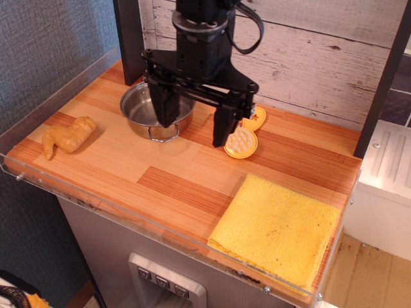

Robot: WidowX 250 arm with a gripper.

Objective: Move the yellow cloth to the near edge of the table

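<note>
Near the left edge of the surface, a lumpy tan-yellow toy chicken piece, lying flat. Further right, toward the back edge, a steel pot with looped handles, upright, partly hidden by the arm. Above the pot and the middle of the back edge, the gripper, black, hanging clear of the wood with fingers spread wide and released, nothing between them; one finger over the pot's rim, the other just beside the brush. Right of that finger, a round yellow brush with pale bristles showing, and a second yellow disc just behind it, touching or nearly so. At the near right corner, the yellow cloth, folded square, flat, dotted with small dark specks, its front border along the near edge by the clear acrylic rim, well apart from the gripper.
</note>
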